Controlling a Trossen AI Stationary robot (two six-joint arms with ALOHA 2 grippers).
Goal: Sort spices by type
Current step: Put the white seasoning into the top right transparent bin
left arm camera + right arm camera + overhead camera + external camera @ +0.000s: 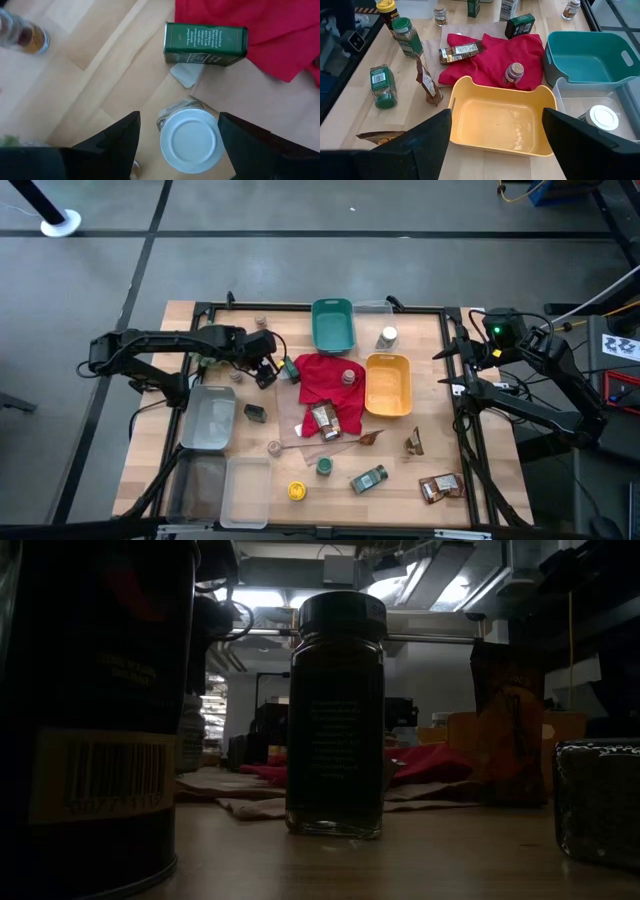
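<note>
White-lidded glass jar (191, 140) stands upright between the left gripper's (179, 137) parted jaws; right gripper's (496, 131) jaws also apart.

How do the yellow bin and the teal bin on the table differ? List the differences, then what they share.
Colour: the yellow bin is yellow, the teal bin blue-green. Place: in the high view the yellow bin sits right of the red cloth, while the teal bin lies beyond the cloth, nearer the table's far edge. Neighbours: the teal bin touches a clear tray holding a white-lidded jar; the yellow bin overlaps the cloth's edge. Both are open, rectangular and empty.
</note>
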